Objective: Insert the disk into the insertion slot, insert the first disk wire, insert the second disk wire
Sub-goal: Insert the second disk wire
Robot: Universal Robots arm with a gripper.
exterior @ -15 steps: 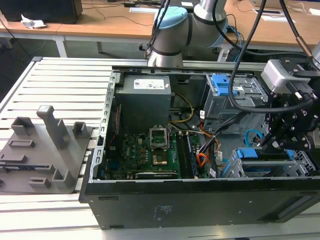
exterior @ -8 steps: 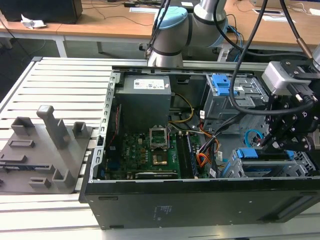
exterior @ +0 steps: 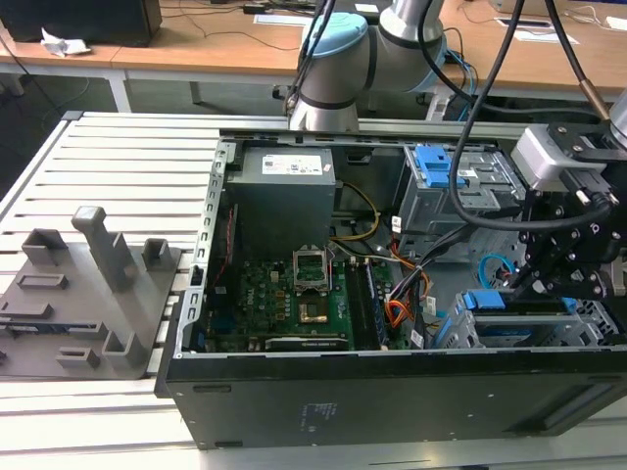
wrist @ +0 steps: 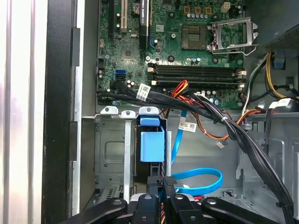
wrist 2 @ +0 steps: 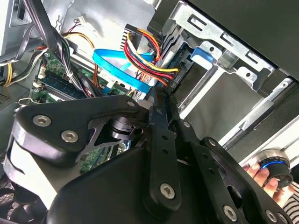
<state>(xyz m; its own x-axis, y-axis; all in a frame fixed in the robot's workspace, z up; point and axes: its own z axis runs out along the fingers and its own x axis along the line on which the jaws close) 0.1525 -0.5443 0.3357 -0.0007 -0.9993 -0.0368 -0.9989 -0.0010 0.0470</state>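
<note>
The gripper (exterior: 563, 269) hangs low inside the open computer case (exterior: 392, 392), at the exterior view's right, directly over the insertion slot (exterior: 598, 323). The disk (wrist: 152, 145) sits in that slot in its blue frame, with metal rails on both sides. The jaws look nearly closed at the disk's rear connectors, though I cannot tell what they pinch. The second disk wire (wrist: 198, 179) loops just beside the jaws, and a red-yellow-black wire bundle (wrist 2: 147, 58) crowds the same connector end. A thick black cable bundle (wrist: 187, 100) crosses between the motherboard (wrist: 187, 42) and the slot. In the second wrist view, a person's hand (wrist 2: 261, 175) holds a round black knob near the case.
</note>
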